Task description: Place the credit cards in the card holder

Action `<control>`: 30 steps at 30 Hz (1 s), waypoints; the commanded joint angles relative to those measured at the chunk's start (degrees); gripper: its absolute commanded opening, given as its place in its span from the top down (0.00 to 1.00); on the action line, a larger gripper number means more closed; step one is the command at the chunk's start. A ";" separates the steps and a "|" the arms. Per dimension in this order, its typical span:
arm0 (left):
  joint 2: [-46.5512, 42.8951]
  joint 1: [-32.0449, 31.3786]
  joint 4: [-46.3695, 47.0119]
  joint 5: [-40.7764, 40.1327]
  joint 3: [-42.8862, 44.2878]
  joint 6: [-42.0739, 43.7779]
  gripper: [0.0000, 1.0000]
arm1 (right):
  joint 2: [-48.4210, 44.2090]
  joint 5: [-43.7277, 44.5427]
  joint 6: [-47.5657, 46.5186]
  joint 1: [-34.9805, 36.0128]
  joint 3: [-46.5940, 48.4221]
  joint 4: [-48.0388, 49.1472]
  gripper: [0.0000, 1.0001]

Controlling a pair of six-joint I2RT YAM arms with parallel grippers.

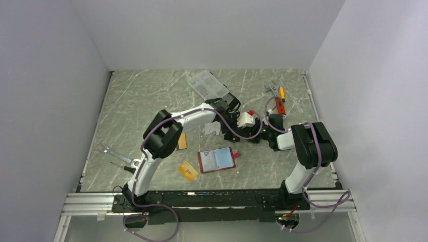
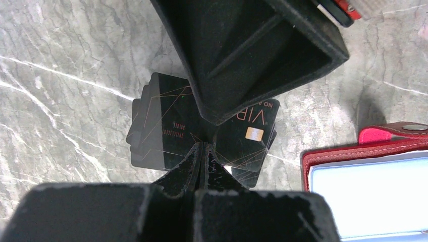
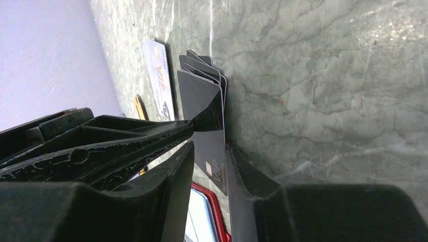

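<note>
My left gripper (image 2: 204, 146) is shut, its tips on top of a fanned stack of dark credit cards (image 2: 161, 126), lying flat on the table. My right gripper (image 3: 210, 146) is open, its jaws astride the nearest dark card (image 3: 204, 108). That card lies against one finger, with a gap to the other. The red card holder (image 1: 217, 160) lies open on the table, light blue inside up, in front of both grippers; its corner (image 2: 363, 156) shows in the left wrist view. A silver card (image 3: 159, 80) and two orange cards (image 1: 188, 171) (image 1: 181, 141) lie flat on the table.
A clear plastic box (image 1: 206, 84) sits at the back. Tools, among them an orange-handled one (image 1: 281, 101), lie at the back right. A wrench (image 1: 108, 151) and a screwdriver (image 1: 121, 165) lie near the left edge. Walls stand on three sides.
</note>
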 commanded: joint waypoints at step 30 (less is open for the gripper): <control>2.92 -2.77 -2.37 6.55 2.62 -2.35 1.00 | -2.20 -2.16 7.18 1.22 -2.97 10.04 0.90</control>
